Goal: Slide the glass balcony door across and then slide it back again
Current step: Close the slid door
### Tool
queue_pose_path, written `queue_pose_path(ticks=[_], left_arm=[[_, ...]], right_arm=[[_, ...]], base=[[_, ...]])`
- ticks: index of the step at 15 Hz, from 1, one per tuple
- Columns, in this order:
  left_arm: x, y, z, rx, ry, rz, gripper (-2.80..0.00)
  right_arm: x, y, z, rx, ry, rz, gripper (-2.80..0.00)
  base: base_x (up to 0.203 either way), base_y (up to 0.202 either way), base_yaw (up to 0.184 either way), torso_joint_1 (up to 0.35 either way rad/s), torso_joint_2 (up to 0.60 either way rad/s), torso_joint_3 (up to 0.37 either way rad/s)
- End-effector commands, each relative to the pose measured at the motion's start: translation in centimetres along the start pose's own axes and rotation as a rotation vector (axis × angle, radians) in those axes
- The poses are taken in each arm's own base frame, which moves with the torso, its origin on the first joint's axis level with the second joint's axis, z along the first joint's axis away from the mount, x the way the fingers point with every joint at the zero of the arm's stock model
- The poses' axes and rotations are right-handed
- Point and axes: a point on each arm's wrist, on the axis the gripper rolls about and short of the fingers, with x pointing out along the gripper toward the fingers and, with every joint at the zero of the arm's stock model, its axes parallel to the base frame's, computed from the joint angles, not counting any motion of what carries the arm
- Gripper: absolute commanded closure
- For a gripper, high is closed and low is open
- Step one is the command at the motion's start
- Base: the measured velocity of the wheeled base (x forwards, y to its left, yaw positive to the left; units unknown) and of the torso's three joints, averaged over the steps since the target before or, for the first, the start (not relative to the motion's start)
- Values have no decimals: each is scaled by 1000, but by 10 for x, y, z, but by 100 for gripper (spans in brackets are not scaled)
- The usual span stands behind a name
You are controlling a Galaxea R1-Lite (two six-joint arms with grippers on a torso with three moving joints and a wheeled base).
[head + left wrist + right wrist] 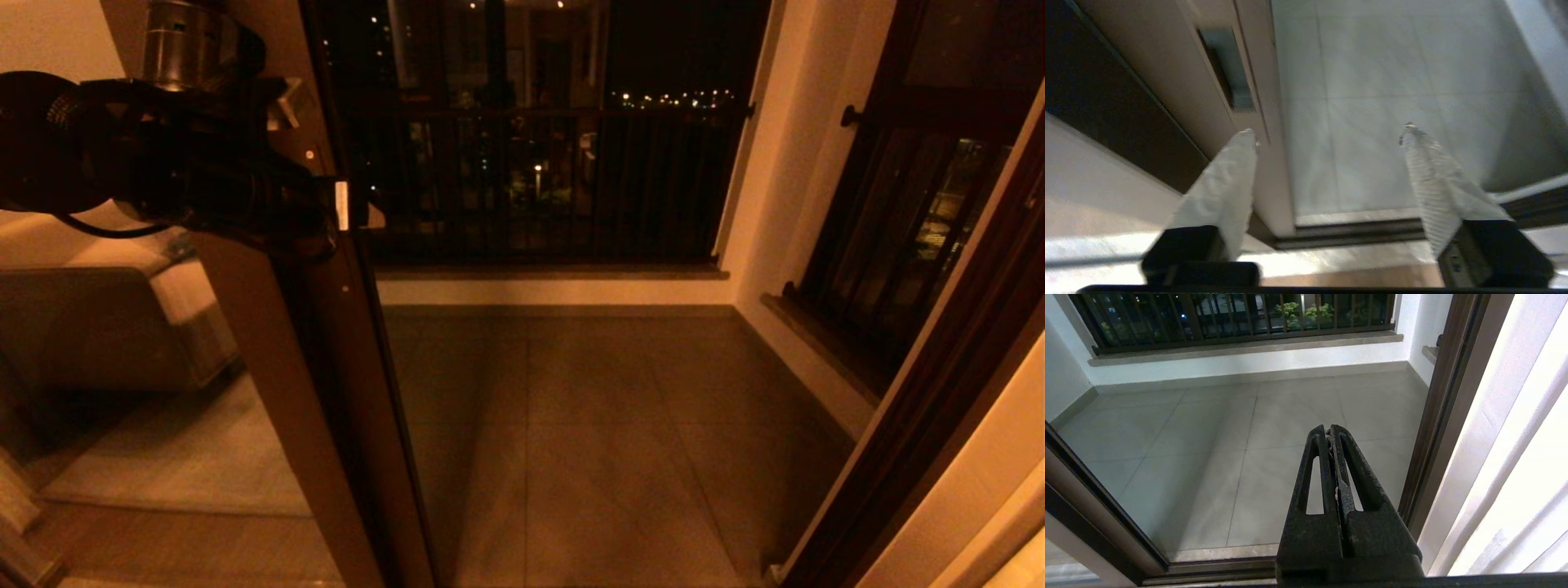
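Observation:
The glass balcony door point(326, 367) stands at the left with its brown stile edge facing the open doorway. My left gripper point(357, 211) is at that edge at handle height. In the left wrist view the left gripper point(1327, 130) is open. One white finger point(1237, 171) lies along the stile face point(1167, 61), just short of the recessed handle slot point(1227, 67). The other finger point(1429, 171) hangs over the balcony tiles, so the stile edge sits between them. My right gripper point(1329, 430) is shut on nothing, low near the threshold, and is out of the head view.
The doorway opens onto a tiled balcony floor point(604, 425) with a dark railing point(539, 188) at the back. A barred window point(906, 237) and the brown door jamb point(939, 425) are on the right. The floor track point(1355, 232) runs below. A pale curtain point(1515, 457) hangs beside the jamb.

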Motion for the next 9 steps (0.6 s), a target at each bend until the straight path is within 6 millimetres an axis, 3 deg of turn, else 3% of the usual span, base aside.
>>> queue_pose_path(ticks=[1,9], left_arm=[[9,2,-3,4,15,11,-280],[36,6,-3,11,4,-16,-280]], right_arm=[[0,0,0,0,0,0,0],[0,0,0,0,0,0,0]], base=[[0,0,0,0,0,0],[0,0,0,0,0,0]])
